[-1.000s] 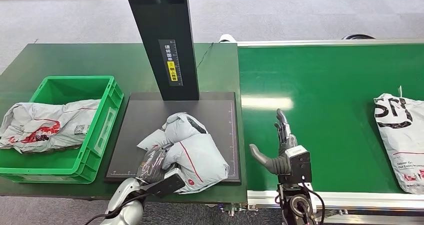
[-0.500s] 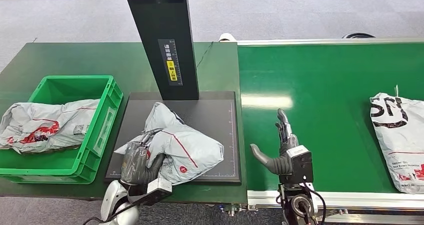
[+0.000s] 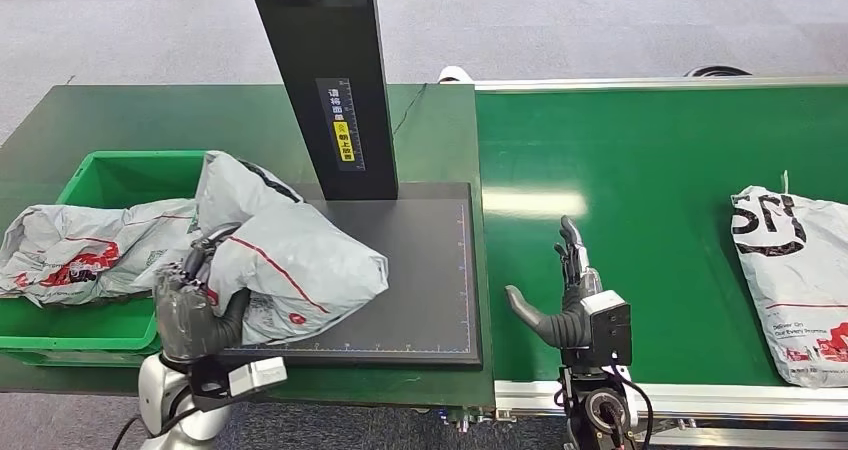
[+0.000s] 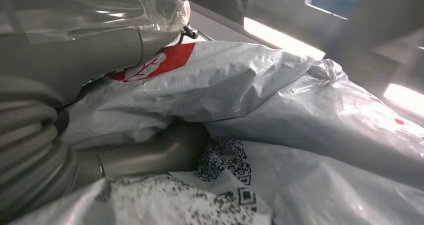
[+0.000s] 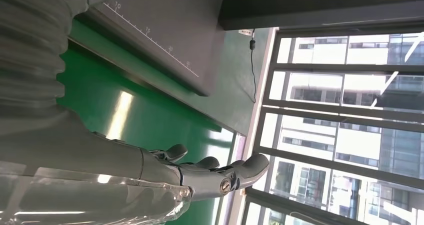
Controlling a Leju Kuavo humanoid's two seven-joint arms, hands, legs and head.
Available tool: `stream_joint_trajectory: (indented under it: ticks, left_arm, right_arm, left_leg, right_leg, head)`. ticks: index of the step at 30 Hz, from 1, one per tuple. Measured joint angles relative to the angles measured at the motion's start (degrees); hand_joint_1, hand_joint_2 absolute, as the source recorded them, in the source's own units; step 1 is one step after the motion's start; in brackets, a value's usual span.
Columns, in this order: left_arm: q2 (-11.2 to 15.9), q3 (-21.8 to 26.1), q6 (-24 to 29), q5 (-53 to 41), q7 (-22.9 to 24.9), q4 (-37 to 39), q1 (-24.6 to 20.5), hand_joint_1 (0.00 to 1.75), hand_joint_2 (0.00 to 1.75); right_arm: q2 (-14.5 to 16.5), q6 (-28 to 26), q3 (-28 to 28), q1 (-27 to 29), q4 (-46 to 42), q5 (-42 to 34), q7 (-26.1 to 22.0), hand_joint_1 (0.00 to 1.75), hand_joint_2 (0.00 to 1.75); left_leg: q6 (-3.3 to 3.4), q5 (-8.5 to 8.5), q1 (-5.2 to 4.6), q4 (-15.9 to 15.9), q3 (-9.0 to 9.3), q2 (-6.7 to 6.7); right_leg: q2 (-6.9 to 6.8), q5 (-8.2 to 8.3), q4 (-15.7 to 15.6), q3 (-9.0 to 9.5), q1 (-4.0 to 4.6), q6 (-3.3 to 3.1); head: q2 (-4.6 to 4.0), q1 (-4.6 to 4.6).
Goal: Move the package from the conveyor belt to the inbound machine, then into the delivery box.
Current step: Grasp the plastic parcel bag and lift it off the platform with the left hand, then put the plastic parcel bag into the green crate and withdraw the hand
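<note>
A: Over the near edge of the green delivery box (image 3: 212,270), your left hand (image 3: 188,305) grips the grey package (image 3: 290,260). A second ago that package lay crumpled on the inbound machine's (image 3: 420,270) black plate; half a second ago it was lifted but above the plate; now it has swung left, its left end already over the box wall, its right end above the plate.

B: So what does that mean for you?

A: Scan stage looks done; you're on the last leg. Carry it further in before letting go.

B: Right hand?

A: Your right hand (image 3: 565,295) stands wide, holding nothing, over the conveyor belt (image 3: 650,170).

B: Any writing?

A: A QR-type code on the label in the left wrist view (image 4: 225,160); red marks on the bag already in the box (image 3: 70,255); big black letters on the next package (image 3: 795,270), not readable. Yellow sticker on the machine's post (image 3: 343,125), too small.
</note>
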Motion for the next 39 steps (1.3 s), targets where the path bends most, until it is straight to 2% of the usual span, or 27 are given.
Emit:
stream_joint_trajectory:
  ticks: [5,7,12,16,19,22,26,31,39]
  left_arm:
    - [1.75,4.60,0.00,0.12,9.46,6.12,-4.32,1.75,1.75]
    - [2.36,6.72,0.00,-1.29,11.37,9.26,-6.28,1.75,1.75]
    - [2.33,16.18,0.01,-2.81,8.78,15.79,-11.75,1.75,1.75]
    - [2.19,21.35,0.00,-3.48,8.04,18.81,-14.28,1.75,1.75]
    - [1.76,26.18,0.00,-6.60,6.17,20.13,-16.19,1.75,1.75]
    - [1.31,33.61,0.01,-10.13,1.70,20.84,-19.00,1.75,1.75]
    - [1.13,41.30,0.02,-8.51,-1.06,19.56,-21.13,1.75,1.75]
    - [1.13,44.76,0.02,-8.07,-1.40,18.72,-21.67,1.75,1.75]
    - [1.13,46.40,0.02,-8.07,-1.66,18.67,-22.21,1.75,1.75]
  right_arm:
    - [0.11,-0.50,0.01,0.71,-0.04,0.04,-0.08,0.00,1.75]
    - [0.13,-0.53,0.01,1.03,-0.11,0.07,-0.08,0.00,1.75]
    - [0.13,-0.58,0.00,1.44,-0.15,0.12,-0.08,0.00,1.75]
    - [0.13,-0.71,0.01,1.56,-0.15,0.13,-0.07,0.00,1.75]
    - [0.13,-1.08,-0.01,1.86,-0.24,0.13,-0.03,0.00,1.75]
    - [0.21,-1.38,-0.02,2.65,-0.63,0.12,0.01,0.00,1.75]
    - [0.40,-1.77,0.00,3.39,-0.90,0.11,0.01,0.00,1.75]
    - [0.54,-1.80,0.01,3.53,-0.98,0.10,0.01,0.00,1.75]
    - [0.59,-1.80,0.01,3.66,-1.11,0.10,0.01,0.00,1.75]
  left_leg:
    - [-0.01,0.01,0.01,0.00,0.00,0.01]
    - [-0.02,0.02,0.01,0.00,0.00,0.04]
    - [-0.02,0.02,0.01,0.00,0.00,0.08]
    - [-0.02,0.02,0.01,0.01,-0.04,0.07]
    - [-0.02,0.02,0.01,0.01,-0.05,0.09]
    - [-0.02,0.02,0.02,0.01,-0.05,0.13]
    - [-0.02,0.02,0.03,0.01,-0.03,0.14]
    - [-0.02,0.02,0.03,0.01,-0.05,0.12]
    - [-0.02,0.02,0.02,0.03,-0.05,0.12]
  right_leg:
    - [0.01,0.01,0.01,0.01,0.01,-0.01]
    - [0.05,0.02,0.02,0.00,0.02,-0.01]
    - [0.11,0.02,0.03,-0.03,0.03,-0.01]
    - [0.11,0.02,0.03,-0.06,0.02,-0.01]
    - [0.12,0.02,0.03,-0.07,0.02,-0.01]
    - [0.16,0.02,0.03,-0.08,0.03,-0.01]
    - [0.20,0.02,0.03,-0.09,0.05,-0.02]
    - [0.19,0.01,0.03,-0.08,0.05,-0.02]
    - [0.19,0.02,0.03,-0.07,0.04,-0.01]
  head:
    - [0.00,-0.01]
    - [0.00,0.00]
    - [0.00,0.00]
    - [0.00,0.02]
    - [0.00,0.01]
    - [0.00,0.01]
    - [0.00,0.00]
    - [0.00,0.02]
    - [0.00,0.01]
